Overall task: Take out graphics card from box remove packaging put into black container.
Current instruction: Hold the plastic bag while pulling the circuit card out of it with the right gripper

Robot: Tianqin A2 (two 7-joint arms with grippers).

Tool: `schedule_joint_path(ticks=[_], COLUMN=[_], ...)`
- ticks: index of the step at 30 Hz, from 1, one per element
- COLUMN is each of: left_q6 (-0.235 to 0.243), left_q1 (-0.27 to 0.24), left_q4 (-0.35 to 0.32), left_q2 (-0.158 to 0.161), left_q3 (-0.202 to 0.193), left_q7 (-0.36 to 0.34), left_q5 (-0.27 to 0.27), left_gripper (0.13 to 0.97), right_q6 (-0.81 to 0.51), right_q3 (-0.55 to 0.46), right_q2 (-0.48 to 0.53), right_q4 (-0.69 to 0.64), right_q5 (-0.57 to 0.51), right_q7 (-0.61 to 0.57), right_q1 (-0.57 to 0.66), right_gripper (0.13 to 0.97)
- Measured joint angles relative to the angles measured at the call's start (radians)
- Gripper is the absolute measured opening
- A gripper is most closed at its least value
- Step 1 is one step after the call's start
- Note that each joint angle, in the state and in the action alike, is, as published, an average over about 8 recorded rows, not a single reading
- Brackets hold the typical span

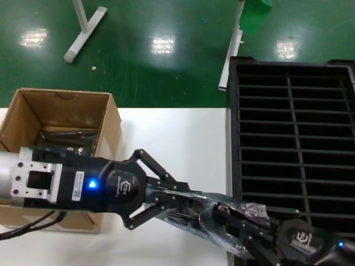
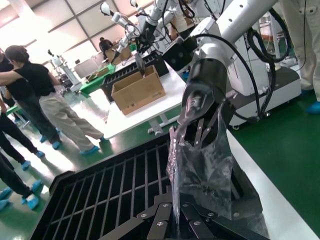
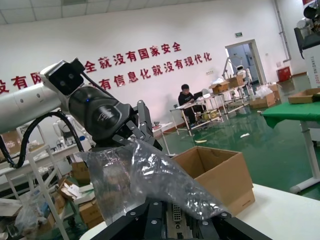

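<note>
Spanning the lower centre of the head view: 1 crinkly, shiny smoky-grey packaging, clamped by left gripper at one end, right gripper gripping the card at the other. Graphics card: dark board edge visible inside the bag between the right fingers. Box, brown corrugated cardboard, left, flaps upright, dark bagged items within. Black container, ribbed plastic, right, on white table.

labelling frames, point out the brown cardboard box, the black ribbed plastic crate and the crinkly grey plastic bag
brown cardboard box (image 1: 111,124): head view, right wall.
black ribbed plastic crate (image 1: 292,119): head view, centre rib.
crinkly grey plastic bag (image 2: 206,165): left wrist view, middle.
</note>
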Motion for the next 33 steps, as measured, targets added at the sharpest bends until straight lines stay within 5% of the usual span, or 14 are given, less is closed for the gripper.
schedule_joint_path(ticks=[33], left_q6=[0.008], left_q1=[-0.005], left_q4=[0.038], left_q2=[-0.002], left_q3=[-0.003], left_q7=[0.028], left_q5=[0.01], left_gripper=[0.142], right_q6=[-0.006], right_q3=[-0.012], right_q2=[0.024], right_q4=[0.012], right_q5=[-0.002], right_q7=[0.03], right_q1=[-0.001], right_gripper=[0.219])
